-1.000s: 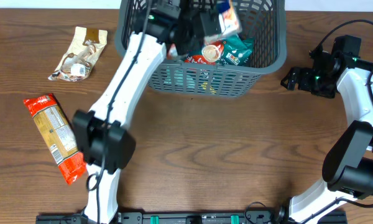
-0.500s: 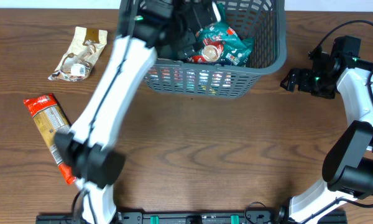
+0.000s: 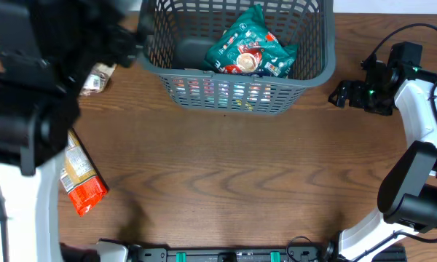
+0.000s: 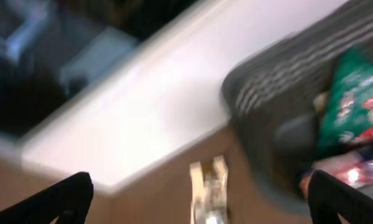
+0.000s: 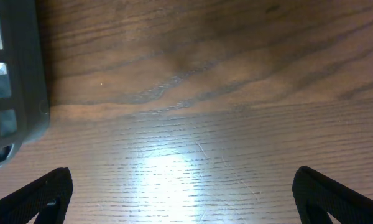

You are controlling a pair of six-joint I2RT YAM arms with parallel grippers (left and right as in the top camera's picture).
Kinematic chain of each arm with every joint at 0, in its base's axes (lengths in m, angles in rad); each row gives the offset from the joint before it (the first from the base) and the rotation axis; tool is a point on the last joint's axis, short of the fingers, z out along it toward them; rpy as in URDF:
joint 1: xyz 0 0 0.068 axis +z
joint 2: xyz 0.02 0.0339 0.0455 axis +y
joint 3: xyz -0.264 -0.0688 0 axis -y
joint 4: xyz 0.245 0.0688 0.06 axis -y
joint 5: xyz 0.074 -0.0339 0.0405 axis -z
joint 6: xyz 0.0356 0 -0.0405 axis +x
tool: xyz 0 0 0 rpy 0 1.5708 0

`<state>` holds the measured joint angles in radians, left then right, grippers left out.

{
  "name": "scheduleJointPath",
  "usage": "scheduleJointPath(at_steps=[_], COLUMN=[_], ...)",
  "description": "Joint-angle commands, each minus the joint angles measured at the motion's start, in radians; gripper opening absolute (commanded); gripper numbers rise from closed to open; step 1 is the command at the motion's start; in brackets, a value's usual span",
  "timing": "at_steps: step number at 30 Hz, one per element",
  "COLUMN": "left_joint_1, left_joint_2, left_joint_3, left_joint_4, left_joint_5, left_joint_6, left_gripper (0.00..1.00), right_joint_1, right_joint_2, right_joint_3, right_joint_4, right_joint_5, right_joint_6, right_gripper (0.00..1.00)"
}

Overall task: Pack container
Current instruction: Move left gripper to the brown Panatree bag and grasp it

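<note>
The container (image 3: 204, 93), a dark grey slotted basket, stands at the table's far middle with green and red snack packets (image 3: 251, 47) inside. My left arm (image 3: 29, 109) is raised to the left of it, large and blurred. In the left wrist view the left gripper (image 4: 202, 202) is open and empty, a tan packet (image 4: 209, 193) lies below it, and the container (image 4: 280, 93) is at the right. My right gripper (image 3: 342, 93) hovers right of the container; in the right wrist view it (image 5: 189, 196) is open over bare wood, the container's corner (image 5: 15, 81) at the left.
A tan packet (image 3: 98, 78) shows partly beside the left arm at the far left. A red and tan packet (image 3: 80, 178) lies at the left, half under the arm. A white wall edge (image 4: 143, 112) runs behind the table.
The left gripper has opened and let go of a packet over the container. It has then swung left out of the container. The right arm has not moved.
</note>
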<state>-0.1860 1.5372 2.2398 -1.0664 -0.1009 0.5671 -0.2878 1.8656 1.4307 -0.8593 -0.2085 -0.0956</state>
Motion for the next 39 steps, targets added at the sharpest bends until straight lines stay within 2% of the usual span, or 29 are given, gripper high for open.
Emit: scheduleJointPath(at_steps=[1, 5, 12, 22, 39], left_joint_1=[0.125, 0.259, 0.43, 0.436, 0.432], left_joint_2=[0.116, 0.238, 0.494, 0.78, 1.039], left_joint_3=[-0.015, -0.015, -0.015, -0.015, -0.015], left_joint_4=[-0.046, -0.04, -0.006, 0.039, 0.084], left_joint_5=[-0.002, 0.095, 0.219, 0.214, 0.214], left_joint_6=[-0.128, -0.137, -0.252, -0.251, -0.21], left_gripper=[0.99, 0.99, 0.99, 0.99, 0.99], right_joint_1=[0.005, 0.005, 0.005, 0.005, 0.007], right_joint_2=[-0.005, -0.005, -0.005, -0.005, -0.005], right_joint_3=[-0.002, -0.002, -0.002, -0.002, -0.001], right_joint_4=[-0.001, -0.006, -0.019, -0.027, -0.035], right_joint_5=[-0.005, -0.005, -0.005, -0.005, -0.005], right_joint_6=[-0.018, -0.018, -0.017, -0.002, 0.035], right_gripper=[0.99, 0.99, 0.99, 0.99, 0.99])
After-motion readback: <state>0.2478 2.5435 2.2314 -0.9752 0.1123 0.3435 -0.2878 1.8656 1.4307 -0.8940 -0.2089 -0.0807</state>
